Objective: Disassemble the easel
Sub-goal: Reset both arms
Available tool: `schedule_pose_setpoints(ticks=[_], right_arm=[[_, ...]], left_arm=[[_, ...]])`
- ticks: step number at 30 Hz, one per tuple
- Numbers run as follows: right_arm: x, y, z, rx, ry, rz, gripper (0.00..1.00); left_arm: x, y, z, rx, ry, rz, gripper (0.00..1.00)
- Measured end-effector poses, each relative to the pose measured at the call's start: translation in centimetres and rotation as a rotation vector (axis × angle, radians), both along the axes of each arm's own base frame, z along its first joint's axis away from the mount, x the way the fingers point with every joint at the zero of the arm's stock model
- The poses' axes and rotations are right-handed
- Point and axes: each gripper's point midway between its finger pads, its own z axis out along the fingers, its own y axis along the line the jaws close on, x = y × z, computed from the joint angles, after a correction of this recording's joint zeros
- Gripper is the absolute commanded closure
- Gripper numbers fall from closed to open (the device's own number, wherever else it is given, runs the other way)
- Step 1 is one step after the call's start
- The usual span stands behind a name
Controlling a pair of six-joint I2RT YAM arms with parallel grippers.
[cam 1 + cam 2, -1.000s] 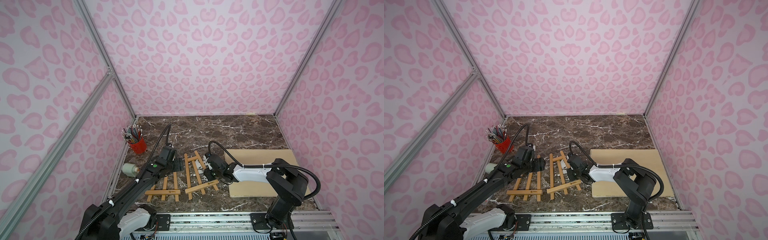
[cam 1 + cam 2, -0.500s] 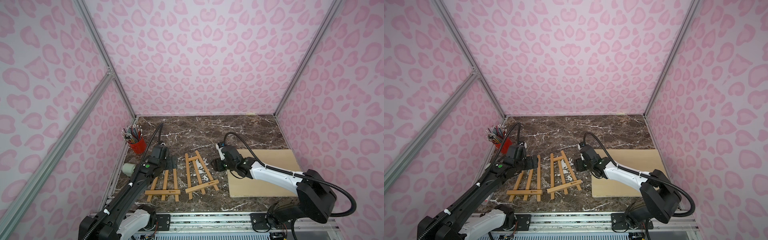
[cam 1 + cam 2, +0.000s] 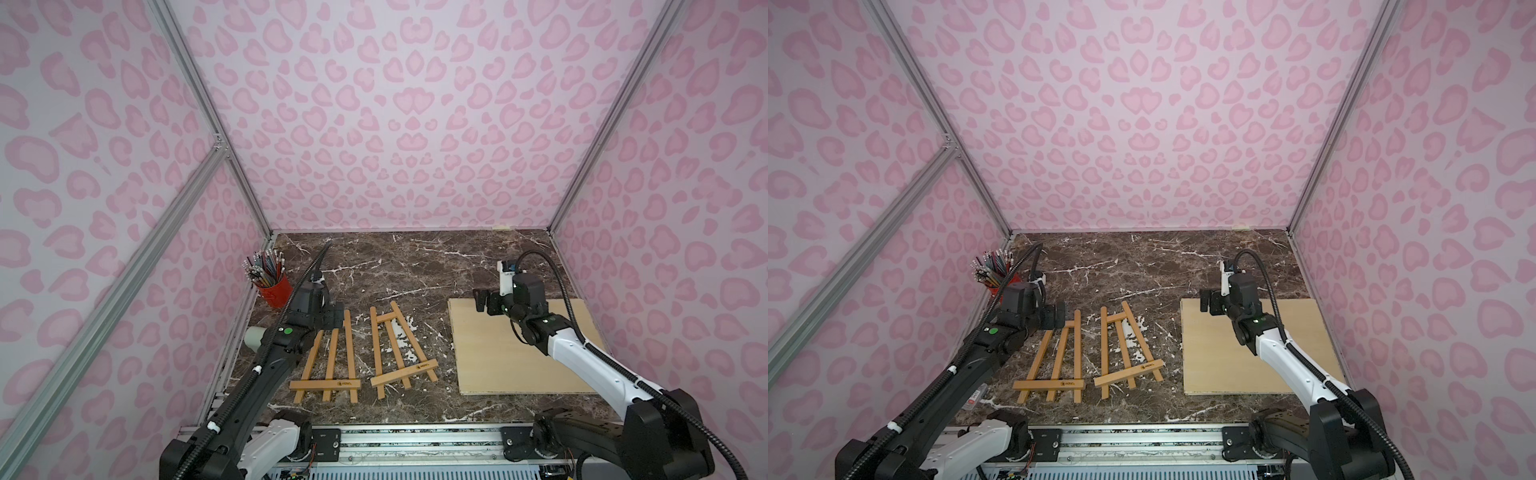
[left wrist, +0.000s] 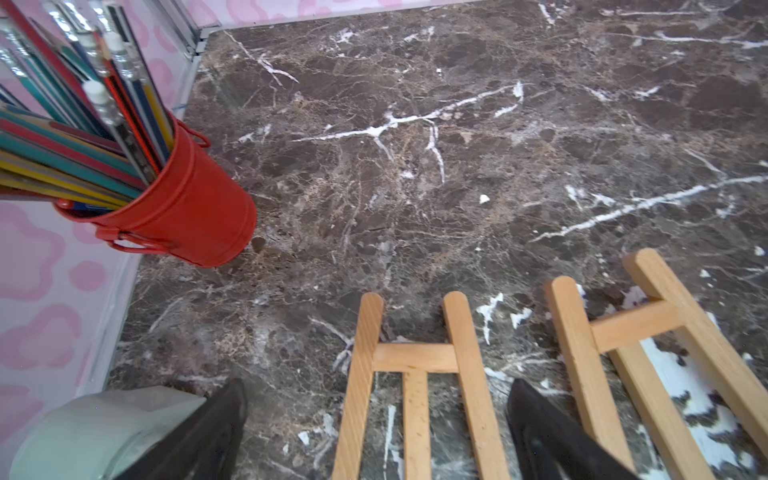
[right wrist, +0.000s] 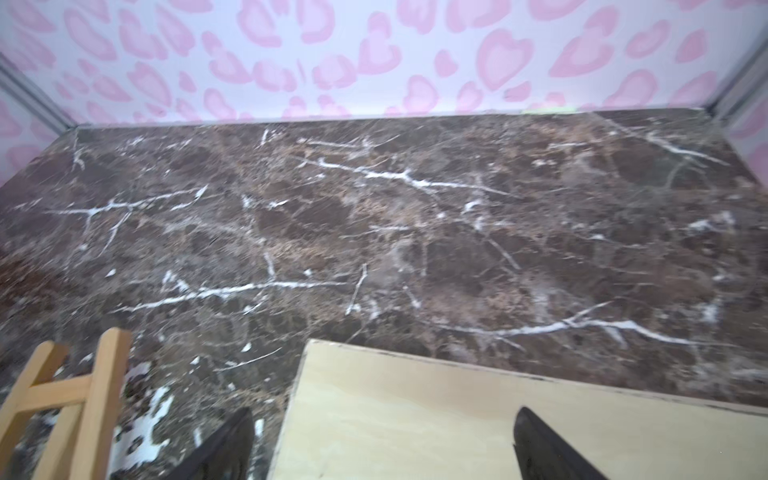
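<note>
At the left edge of both top views, a red pencil bucket [image 3: 274,289] stands against the wall, with a pale grey-green cylinder [image 3: 254,336] just below it in the frame. The left gripper [image 3: 337,316] sits right beside them, its jaws spread wide and holding nothing. In the left wrist view its two dark fingers [image 4: 216,432] straddle the narrow top of the left easel frame [image 4: 415,357]; I cannot tell whether they touch the wood.

That frame [image 3: 328,361] lies flat on the marble table [image 3: 415,266], with its long crossbar toward the bottom of the picture. The right easel frame [image 3: 399,353] lies flat beside it, tilted slightly — a strip of bare marble runs between the two, and they do not touch.

Further right, the right gripper [image 3: 480,300] is also wide open and empty. It is at the upper left corner of the plywood board [image 3: 498,357]. In the right wrist view one finger [image 5: 232,436] is over marble and the other is over the board [image 5: 457,415], whose edge runs between them.

The board lies flat, near the right wall and well apart from the frames. The whole upper half of the table is open marble up to the back wall, while the left gripper's side is tight — wall, bucket and cylinder all sit close by.
</note>
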Motion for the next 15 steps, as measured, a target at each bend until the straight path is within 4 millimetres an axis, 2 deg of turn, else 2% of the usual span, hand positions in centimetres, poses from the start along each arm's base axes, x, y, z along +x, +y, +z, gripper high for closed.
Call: schedule_pose_setpoints(ticks=[4, 7, 9, 15], right_arm=[[0.6, -5.4, -0.8, -0.022, -0.046, -0.123, 0.02], [0.9, -8.2, -1.5, -0.017, -0.074, -0.185, 0.01], [1.0, -8.8, -2.0, -0.019, -0.1, -0.196, 0.01], [1.1, -9.0, -3.7, -0.053, -0.172, -0.179, 0.01]], left_arm=[[0.9, 0.8, -1.0, 0.012, -0.026, 0.012, 0.01], [1.7, 1.1, -2.0, 0.024, -0.037, 0.009, 0.01], [2.2, 1.6, -2.5, 0.028, -0.048, 0.019, 0.01], [3.8, 3.0, -3.8, 0.023, -0.106, 0.051, 0.0]])
